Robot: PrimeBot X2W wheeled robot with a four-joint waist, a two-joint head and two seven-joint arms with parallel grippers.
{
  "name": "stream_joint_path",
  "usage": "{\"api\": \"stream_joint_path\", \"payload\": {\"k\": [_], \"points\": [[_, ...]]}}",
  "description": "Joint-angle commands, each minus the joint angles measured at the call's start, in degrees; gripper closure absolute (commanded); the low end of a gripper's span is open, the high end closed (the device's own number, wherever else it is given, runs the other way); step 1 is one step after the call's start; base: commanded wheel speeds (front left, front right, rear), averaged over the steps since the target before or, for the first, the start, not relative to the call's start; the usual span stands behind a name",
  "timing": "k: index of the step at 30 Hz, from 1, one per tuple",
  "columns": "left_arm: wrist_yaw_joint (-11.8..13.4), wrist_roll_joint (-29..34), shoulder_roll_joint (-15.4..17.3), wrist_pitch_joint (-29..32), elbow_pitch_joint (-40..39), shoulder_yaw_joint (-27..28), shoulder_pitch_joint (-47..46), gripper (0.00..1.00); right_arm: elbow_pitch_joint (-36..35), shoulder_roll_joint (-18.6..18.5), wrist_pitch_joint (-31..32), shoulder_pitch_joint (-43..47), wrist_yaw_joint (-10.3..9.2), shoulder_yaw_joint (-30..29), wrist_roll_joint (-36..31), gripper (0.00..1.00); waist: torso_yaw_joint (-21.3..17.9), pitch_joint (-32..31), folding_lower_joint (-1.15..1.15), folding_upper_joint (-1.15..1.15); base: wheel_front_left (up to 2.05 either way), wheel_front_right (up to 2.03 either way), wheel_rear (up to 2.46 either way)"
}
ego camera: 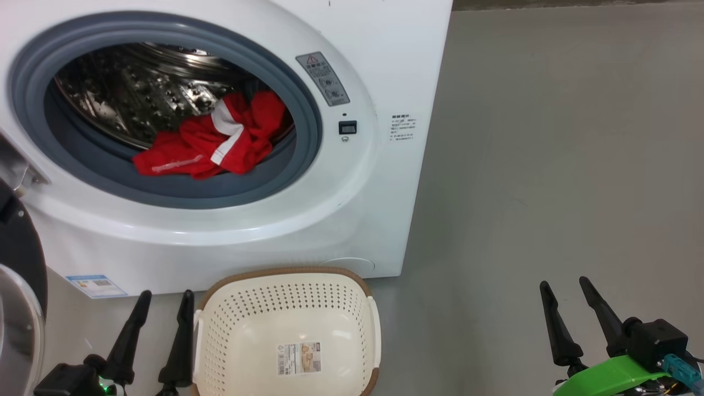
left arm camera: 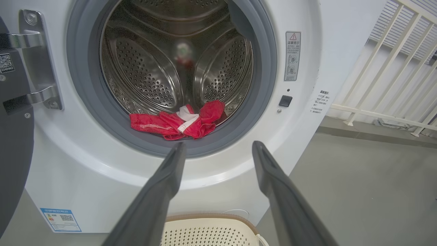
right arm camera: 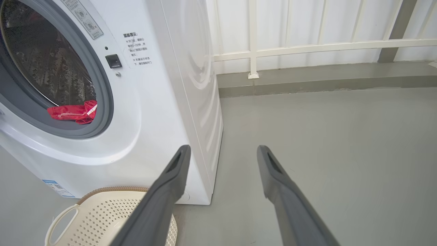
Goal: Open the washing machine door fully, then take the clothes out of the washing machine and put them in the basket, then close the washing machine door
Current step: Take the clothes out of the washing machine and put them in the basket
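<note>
The washing machine door (ego camera: 22, 253) hangs wide open at the far left. Next is the left gripper (ego camera: 166, 296), fingers spread and holding nothing, just beside the basket (ego camera: 286, 271). The red clothes (ego camera: 214, 144) lie inside the washing machine (ego camera: 385, 71), up above that gripper and apart from it. Far right, the right gripper (ego camera: 564, 284) is spread with nothing in it too, over the floor (ego camera: 550, 165).

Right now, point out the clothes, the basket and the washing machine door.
the clothes (ego camera: 203, 146), head view, red fabric mid-heap.
the basket (ego camera: 286, 270), head view, brown rim.
the washing machine door (ego camera: 19, 247), head view, black rim.
</note>
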Motion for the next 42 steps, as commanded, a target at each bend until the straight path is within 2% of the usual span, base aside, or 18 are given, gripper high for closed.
{"api": "stream_joint_path", "payload": {"k": [1,13,19,30,36,37,42], "points": [[0.1,0.1,1.1,-0.3,-1.0,1.7,-2.2,0.0,-1.2,-0.5,-0.5,-1.6,0.36,1.5,-0.1,0.0,0.0,0.1,0.0,0.0,0.61,-0.61,0.0],[0.1,0.8,1.1,-0.3,0.1,1.5,-2.4,0.0,-1.1,-0.4,-0.5,-1.5,0.36,1.6,-0.2,0.0,0.0,0.3,0.0,0.0,0.11,-0.11,0.0],[0.1,1.0,2.8,-0.3,3.0,-1.6,-6.1,0.0,-1.5,-0.2,-0.5,-2.4,0.36,2.0,-0.3,0.0,-0.5,2.5,0.0,0.0,0.0,0.0,0.0],[0.1,-1.6,8.4,-0.3,14.9,-9.5,-24.8,0.0,-2.3,1.2,-0.5,-5.5,0.36,2.5,-1.0,0.0,-2.1,10.3,0.0,0.0,0.0,0.0,0.0],[0.1,-4.5,11.6,-0.1,24.8,-14.3,-37.7,0.0,-2.7,1.6,-0.5,-8.0,0.36,3.3,-1.0,0.0,-3.7,15.4,0.0,0.0,0.0,0.0,0.0],[0.1,-5.6,12.6,0.1,28.2,-16.2,-42.1,0.0,-2.8,1.6,-0.5,-8.8,0.36,3.7,-0.2,0.0,-4.1,17.0,0.0,0.0,0.0,0.0,0.0],[0.1,-8.6,13.8,1.6,35.4,-20.8,-51.8,0.0,-3.4,1.7,-0.5,-10.8,0.36,4.5,1.3,0.0,-4.8,20.7,0.0,0.0,0.0,0.0,0.0]]}}
